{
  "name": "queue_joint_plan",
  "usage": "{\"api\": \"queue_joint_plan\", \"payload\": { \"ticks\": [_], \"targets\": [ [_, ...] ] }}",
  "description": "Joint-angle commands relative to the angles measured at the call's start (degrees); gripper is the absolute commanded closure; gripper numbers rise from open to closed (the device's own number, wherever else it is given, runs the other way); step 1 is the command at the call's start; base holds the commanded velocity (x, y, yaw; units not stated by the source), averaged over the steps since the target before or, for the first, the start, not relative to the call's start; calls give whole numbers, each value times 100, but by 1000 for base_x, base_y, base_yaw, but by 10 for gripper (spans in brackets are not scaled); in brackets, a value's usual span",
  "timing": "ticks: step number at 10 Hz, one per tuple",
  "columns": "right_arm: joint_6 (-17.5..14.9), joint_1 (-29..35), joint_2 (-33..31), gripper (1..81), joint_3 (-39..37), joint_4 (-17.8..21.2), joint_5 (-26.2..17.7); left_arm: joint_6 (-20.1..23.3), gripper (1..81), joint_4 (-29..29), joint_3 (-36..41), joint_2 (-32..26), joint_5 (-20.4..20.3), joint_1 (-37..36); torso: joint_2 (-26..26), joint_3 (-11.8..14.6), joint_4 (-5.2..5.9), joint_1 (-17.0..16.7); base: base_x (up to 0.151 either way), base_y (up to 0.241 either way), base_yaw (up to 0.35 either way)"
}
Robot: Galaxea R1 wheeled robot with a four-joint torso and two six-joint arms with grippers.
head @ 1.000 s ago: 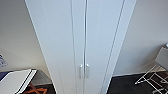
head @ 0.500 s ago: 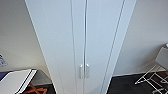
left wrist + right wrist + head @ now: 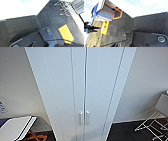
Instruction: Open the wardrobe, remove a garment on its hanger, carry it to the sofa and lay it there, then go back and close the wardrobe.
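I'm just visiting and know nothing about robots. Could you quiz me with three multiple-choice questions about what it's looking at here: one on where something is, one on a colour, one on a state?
1. Where does the white wire-frame chair stand in the head view?
A. right of the wardrobe
B. left of the wardrobe
C. inside the wardrobe

2. What colour is the flat patch on the dark floor?
A. green
B. yellow
C. pink

3. How are the doors of the tall white panelled wardrobe?
A. both wide open
B. one open
C. both closed

Answers: 1 A, it stands by the right-hand wall. 2 B, a yellow patch on dark carpet. 3 C, the doors meet, small white handles side by side.

wardrobe (image 3: 82, 92) dead ahead against wall, table (image 3: 15, 128) at left, wire chair (image 3: 156, 119) at right
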Motion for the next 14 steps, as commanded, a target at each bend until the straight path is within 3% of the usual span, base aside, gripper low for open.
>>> {"api": "queue_joint_plan", "payload": {
  "ticks": [1, 4, 7, 12, 14],
  "targets": [
    [291, 1575, -743, 10, 1169, 87, -283, 66, 10, 174, 1156, -905, 180, -1319, 0, 2, 0, 0, 0, 0, 0],
    [528, 2569, -814, 10, 1469, 70, -405, 13, 10, 69, 1360, -1029, 319, -2330, 5, -2, 0, 5, 0, 0, 0],
    [827, 3465, -559, 10, 1451, 61, -740, -13, 10, -213, 1403, -941, 865, -3349, 9, -9, 0, 9, 0, 0, 0],
    [1100, 4582, 310, 10, 793, 70, -1232, -312, 10, -389, 816, -133, 1700, -4677, 17, -17, 0, 18, 0, 0, 0],
    [1144, 4758, 592, 10, 467, 70, -1277, -382, 10, -389, 464, 262, 1806, -4959, 19, -19, 0, 20, 0, 0, 0]
  ]
}}
